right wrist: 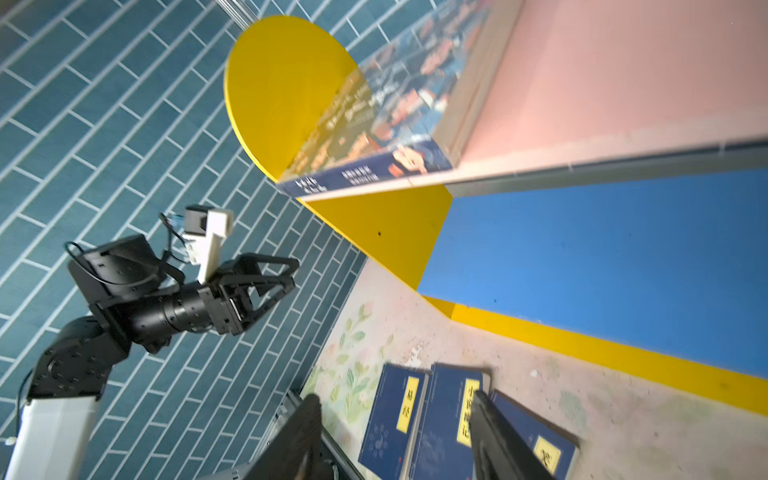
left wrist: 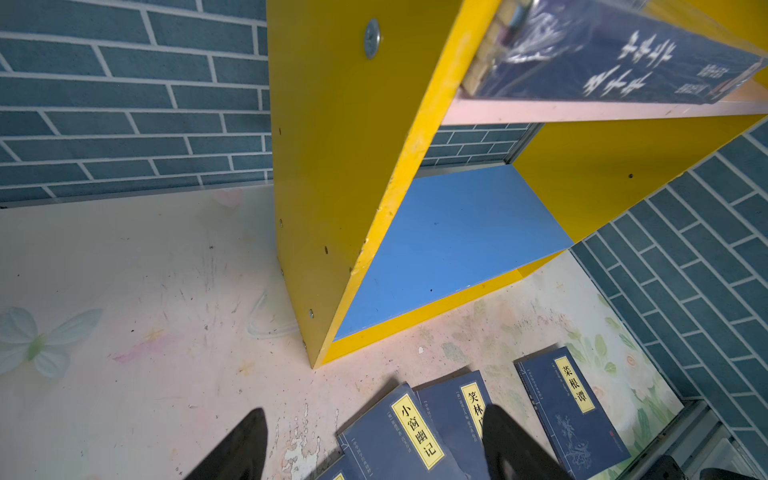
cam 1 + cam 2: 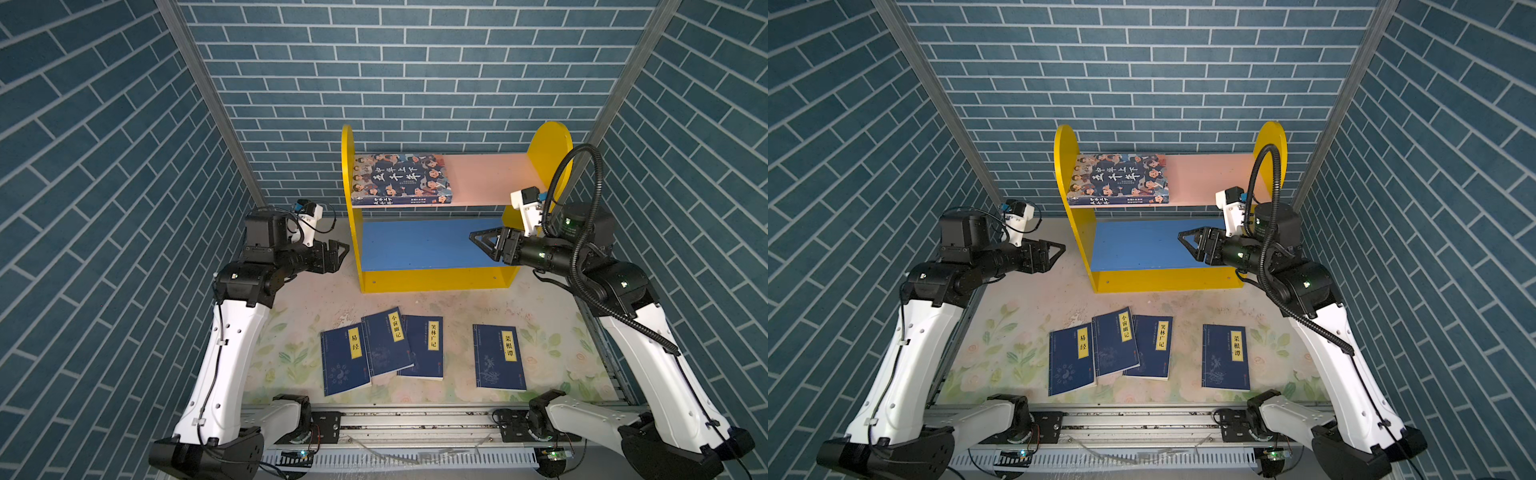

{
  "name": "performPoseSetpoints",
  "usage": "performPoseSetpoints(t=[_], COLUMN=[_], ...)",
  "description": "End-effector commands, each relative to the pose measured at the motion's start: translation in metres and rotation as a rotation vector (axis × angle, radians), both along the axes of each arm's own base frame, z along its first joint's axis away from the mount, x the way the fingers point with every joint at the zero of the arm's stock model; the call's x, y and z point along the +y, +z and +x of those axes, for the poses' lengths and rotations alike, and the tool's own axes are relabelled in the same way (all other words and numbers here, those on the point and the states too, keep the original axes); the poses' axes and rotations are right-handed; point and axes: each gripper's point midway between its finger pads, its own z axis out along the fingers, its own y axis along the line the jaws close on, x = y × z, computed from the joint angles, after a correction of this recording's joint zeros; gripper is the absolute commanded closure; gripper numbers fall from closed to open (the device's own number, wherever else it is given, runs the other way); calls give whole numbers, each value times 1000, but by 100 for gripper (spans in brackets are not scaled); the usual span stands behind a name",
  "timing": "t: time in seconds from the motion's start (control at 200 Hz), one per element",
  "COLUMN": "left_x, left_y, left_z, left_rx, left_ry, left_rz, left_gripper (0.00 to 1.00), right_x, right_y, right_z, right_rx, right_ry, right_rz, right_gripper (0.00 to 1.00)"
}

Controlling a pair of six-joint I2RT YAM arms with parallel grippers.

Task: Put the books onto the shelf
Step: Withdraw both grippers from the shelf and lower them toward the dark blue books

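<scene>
The shelf [image 3: 432,282] has yellow sides, a pink upper board [image 3: 482,178] and a blue lower board [image 3: 415,245]. The thick book with cartoon faces [image 3: 401,178] lies flat on the pink board's left half. Three navy books [image 3: 386,345] overlap on the table in front, and another navy book [image 3: 498,357] lies apart to their right. My left gripper [image 3: 343,255] hovers open and empty beside the shelf's left side panel. My right gripper [image 3: 482,247] is open and empty above the right end of the blue board. In the wrist views the left gripper [image 2: 374,411] and right gripper [image 1: 395,397] frame the navy books far below.
Blue brick-pattern walls [image 3: 124,166] close in the back and both sides. The table has a pale floral cover [image 3: 291,357]. A metal rail [image 3: 415,419] runs along the front edge between the arm bases. The pink board's right half is bare.
</scene>
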Motion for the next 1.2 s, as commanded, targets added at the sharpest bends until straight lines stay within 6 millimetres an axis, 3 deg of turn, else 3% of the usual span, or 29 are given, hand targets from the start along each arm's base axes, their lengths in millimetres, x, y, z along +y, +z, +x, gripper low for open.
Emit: performPoseSetpoints(t=[0.0,0.105,0.405,0.53,0.605,0.725,0.835,1.05,1.195], left_x=[-5,-5,-13,-12,-12,-23,-31,-51,-78], left_y=[-6,-34,-138,-177,-193,-196,-190,-180,-169], left_z=[-5,-10,-33,-41,-44,-45,-46,-66,-89], left_rx=[46,157,445,532,559,549,535,517,464], left_ry=[-24,20,79,129,147,57,-12,-147,-314], left_rz=[-41,-86,-220,-249,-266,-241,-244,-290,-247], left_gripper=[18,16,15,14,13,14,14,15,14], right_x=[-3,-6,-14,-16,-33,-85,-125,-154,-169], right_y=[-11,-42,-121,-167,-205,-261,-285,-309,-327], right_z=[-17,-27,-56,-67,-66,-68,-71,-67,-67], right_rx=[21,91,244,334,428,515,535,588,657], right_ry=[25,18,-29,-62,-190,-462,-649,-825,-891], right_rz=[1,-3,-22,-55,-94,-235,-353,-362,-366], right_gripper=[42,42,42,43,43,41,36,31,28])
